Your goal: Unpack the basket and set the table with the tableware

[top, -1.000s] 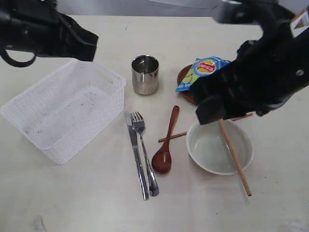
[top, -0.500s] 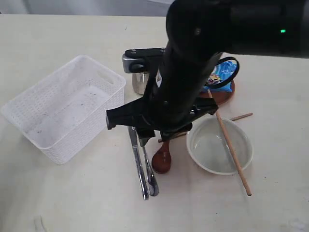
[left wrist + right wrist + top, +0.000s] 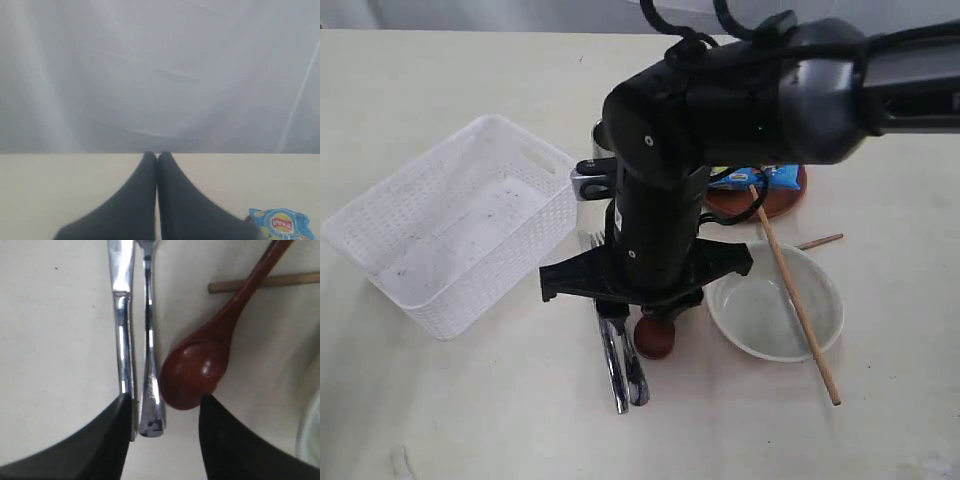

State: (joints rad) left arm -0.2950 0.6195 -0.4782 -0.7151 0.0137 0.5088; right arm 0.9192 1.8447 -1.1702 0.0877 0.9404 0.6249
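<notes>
1. Judging by how things lie, the unpacking looks finished: the white basket (image 3: 485, 290) stands at the left of the table (image 3: 440, 420) with nothing visible inside it
2. The tableware is out on the tabletop. The steel knife (image 3: 122, 340) and fork (image 3: 148, 340) lie side by side, touching or nearly so, with the wooden spoon (image 3: 195, 370) just beside the fork. The pale bowl (image 3: 740, 300) sits to their right, and the brown plate (image 3: 760, 203) lies beyond it
3. Only a sliver of the steel cup (image 3: 597, 135) shows behind the arm, near the basket's far corner
4. The setting itself seems unfinished. One chopstick (image 3: 800, 300) lies slanted across the bowl's rim, and the other chopstick (image 3: 280, 281) lies flat on the table with the spoon's handle crossing over it. The blue chip bag (image 3: 775, 178) rests on the plate
5. The right gripper (image 3: 165, 410) hangs low over the cutlery with its fingers spread. They straddle the fork's handle end and the spoon's bowl, and the knife's handle end lies below one finger. It grips nothing
6. The left gripper (image 3: 157, 160) is raised and empty, its fingertips pressed together, and faces across the table toward the back curtain
7. What probably remains is pairing the chopsticks beside the bowl and straightening the spoon, which the right gripper seems placed to begin
</notes>
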